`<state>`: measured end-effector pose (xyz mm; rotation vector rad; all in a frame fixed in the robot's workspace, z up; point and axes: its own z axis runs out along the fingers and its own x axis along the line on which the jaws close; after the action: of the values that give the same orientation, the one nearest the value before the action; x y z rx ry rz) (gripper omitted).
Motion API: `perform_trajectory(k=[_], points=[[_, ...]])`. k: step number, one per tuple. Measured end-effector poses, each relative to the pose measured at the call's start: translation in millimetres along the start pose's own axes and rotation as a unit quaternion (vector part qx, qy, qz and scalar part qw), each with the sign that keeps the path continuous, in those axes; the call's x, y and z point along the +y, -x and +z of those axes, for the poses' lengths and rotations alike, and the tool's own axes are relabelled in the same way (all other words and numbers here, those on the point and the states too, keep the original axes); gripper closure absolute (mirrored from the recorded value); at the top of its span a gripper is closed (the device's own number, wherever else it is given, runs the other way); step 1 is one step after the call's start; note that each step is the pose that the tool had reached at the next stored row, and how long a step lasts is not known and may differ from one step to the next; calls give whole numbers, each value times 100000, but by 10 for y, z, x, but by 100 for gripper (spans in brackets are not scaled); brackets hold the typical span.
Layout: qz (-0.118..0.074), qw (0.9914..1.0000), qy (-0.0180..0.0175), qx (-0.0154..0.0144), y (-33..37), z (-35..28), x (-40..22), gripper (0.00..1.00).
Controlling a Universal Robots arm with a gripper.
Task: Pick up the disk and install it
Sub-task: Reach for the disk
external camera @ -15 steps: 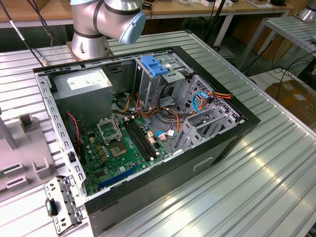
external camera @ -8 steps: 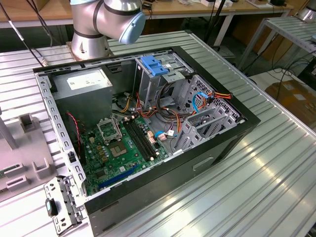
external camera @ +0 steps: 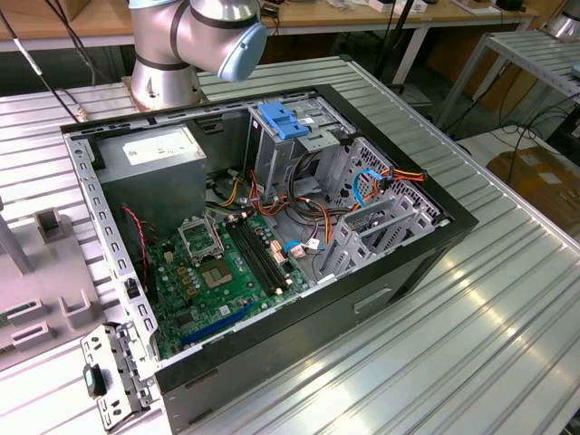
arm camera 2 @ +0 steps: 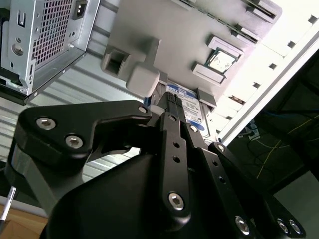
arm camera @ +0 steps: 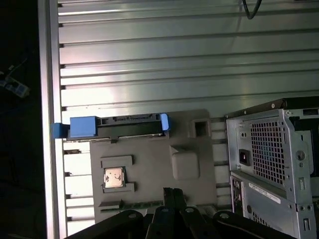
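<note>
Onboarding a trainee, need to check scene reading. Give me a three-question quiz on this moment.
1. True or false: the hand holds the disk.
2. Short answer: what lies in the square recess of the grey tray?
3. Multiple choice: the disk is A) flat on the motherboard, B) standing on edge in the grey tray, C) in the drive cage.
Key: 1 false; 2 a processor chip; 3 B.
</note>
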<state>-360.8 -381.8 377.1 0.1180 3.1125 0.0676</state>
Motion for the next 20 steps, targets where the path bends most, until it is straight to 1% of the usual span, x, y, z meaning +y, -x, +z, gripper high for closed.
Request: perform_trajectory(k=[7, 14, 18, 19, 20], points=[[3, 100000, 1, -1, -71, 15, 7, 89], [0, 100000, -3, 6, -126, 33, 13, 89], [1, 100000, -3, 4, -179, 62, 15, 89], [0, 100000, -1, -1, -275, 93, 35, 89], [-1, 100000, -2, 5, -355, 117, 62, 89]])
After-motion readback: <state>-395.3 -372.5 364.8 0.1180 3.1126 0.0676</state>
